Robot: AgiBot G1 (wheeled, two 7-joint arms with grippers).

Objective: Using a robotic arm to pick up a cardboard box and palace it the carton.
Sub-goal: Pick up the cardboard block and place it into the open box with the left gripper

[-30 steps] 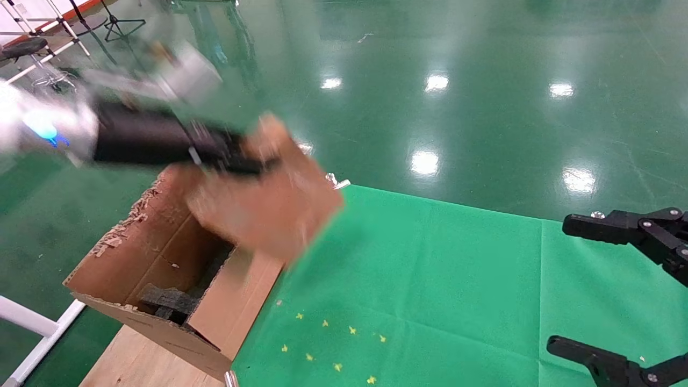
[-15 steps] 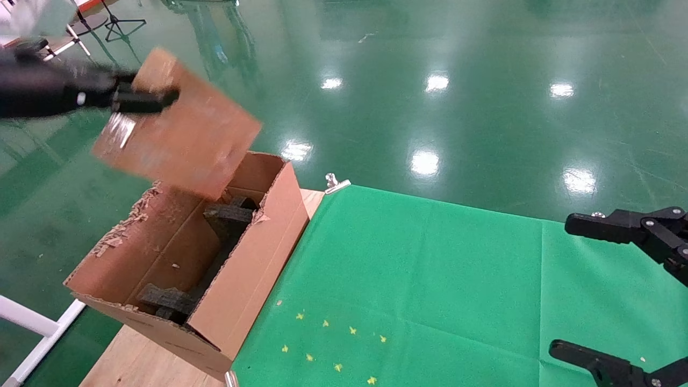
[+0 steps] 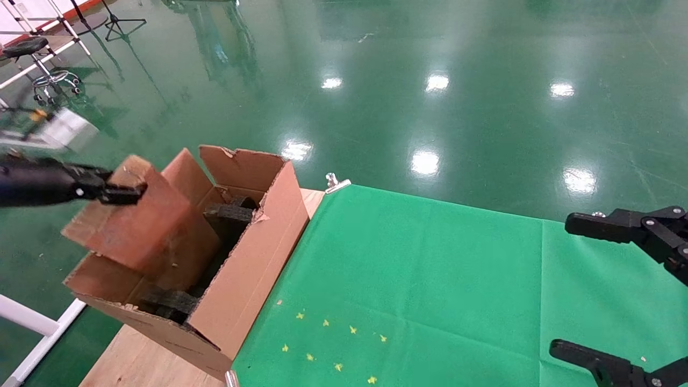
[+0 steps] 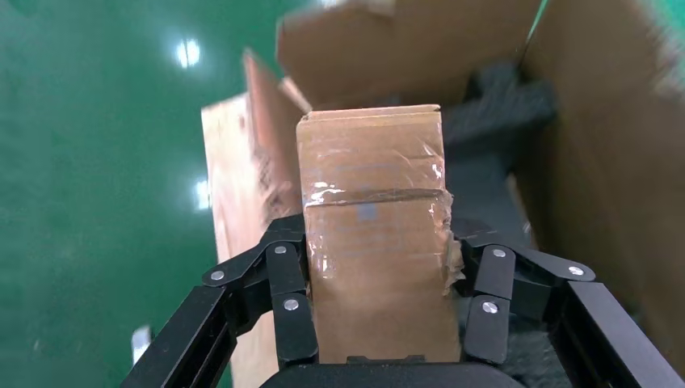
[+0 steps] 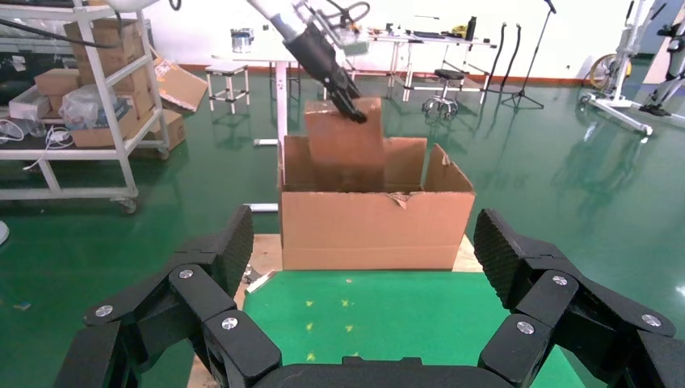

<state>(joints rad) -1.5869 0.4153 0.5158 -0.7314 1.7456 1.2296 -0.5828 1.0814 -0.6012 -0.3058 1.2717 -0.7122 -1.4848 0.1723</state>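
Black left gripper (image 4: 378,311) clamps the small scuffed brown cardboard box (image 3: 137,223), seemingly partway inside the large torn-flapped corrugated carton (image 3: 252,269); right gripper (image 5: 363,319) hangs open at right.

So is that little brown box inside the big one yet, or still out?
Partly in. The cardboard box sits tilted, its lower end below the carton rim, its top above it, the left gripper clamped on it.
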